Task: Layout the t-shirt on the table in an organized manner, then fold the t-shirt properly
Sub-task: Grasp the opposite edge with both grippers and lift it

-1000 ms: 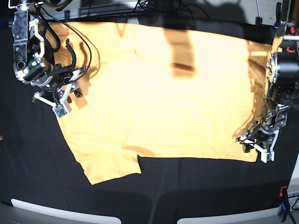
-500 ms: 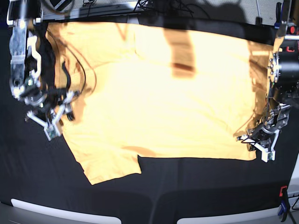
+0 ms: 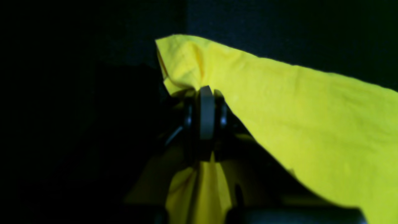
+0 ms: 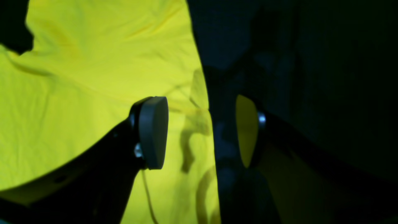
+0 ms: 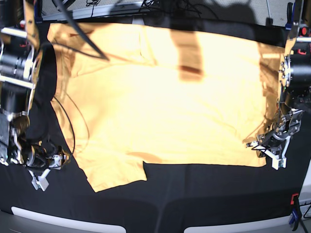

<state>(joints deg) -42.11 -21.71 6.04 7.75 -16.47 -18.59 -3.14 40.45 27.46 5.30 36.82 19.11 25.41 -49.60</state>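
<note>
Since the earlier base frames, my right gripper [image 5: 41, 167] has travelled from the upper left of the frame down to the lower left, off the cloth and over bare table [image 5: 204, 194], and its jaws have spread; in the right wrist view the two pads stand wide apart with nothing between them, the garment's edge running up the frame between the pads. My left gripper [image 5: 272, 145] has stayed at the lower right corner of the t-shirt [image 5: 165, 102] and its jaws have gone from apart to pinched shut on a fold of the hem, as the left wrist view shows, yellow fabric bunched at the fingertips [image 3: 206, 112]. The t-shirt lies spread across the middle and upper part of the base frame, long axis running left to right, one sleeve jutting toward the lower left. That sleeve sits just right of my open gripper, which I judge the nearer arm for taking the opposite end.
</note>
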